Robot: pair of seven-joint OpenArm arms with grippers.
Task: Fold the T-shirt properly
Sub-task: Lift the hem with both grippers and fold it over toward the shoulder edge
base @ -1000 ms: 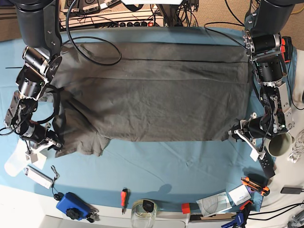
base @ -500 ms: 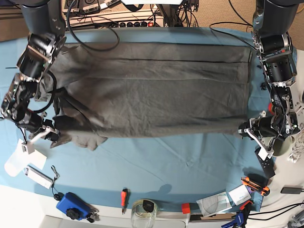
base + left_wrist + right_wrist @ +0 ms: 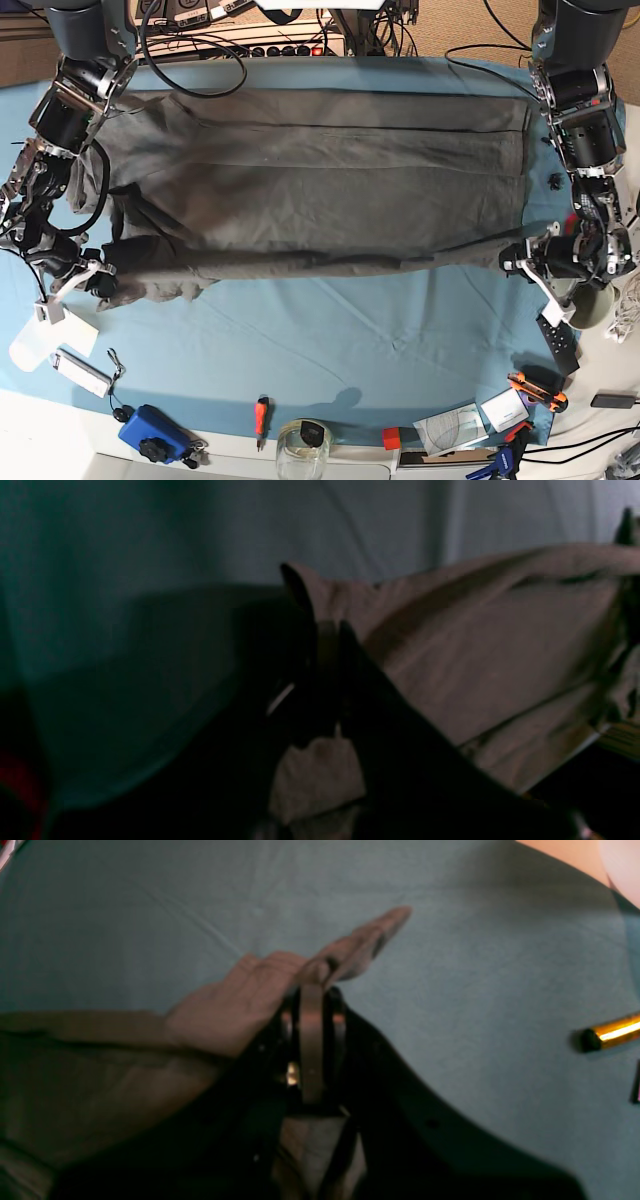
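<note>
The dark grey T-shirt (image 3: 320,190) lies spread wide across the teal tablecloth (image 3: 350,330), with its near edge raised and drawn taut between the two grippers. At the right of the base view my left gripper (image 3: 512,262) is shut on the shirt's near corner. The left wrist view shows that gripper (image 3: 327,627) pinching a fold of T-shirt (image 3: 475,645). On the base view's left my right gripper (image 3: 100,278) is shut on the bunched sleeve end. In the right wrist view that gripper (image 3: 312,982) clamps the T-shirt (image 3: 225,1010) cloth, and a flap sticks out past the tips.
Along the front edge lie a glass jar (image 3: 303,450), a red screwdriver (image 3: 261,413), a blue device (image 3: 152,432) and orange cutters (image 3: 535,390). A pale cup (image 3: 590,305) stands by the left arm. Cables (image 3: 200,60) run along the back. A gold cylinder (image 3: 607,1032) lies on the cloth.
Both grippers have moved toward the far side and slightly outward, keeping their hold. The shirt's near edge has travelled up the table with them and is pulled straighter.
</note>
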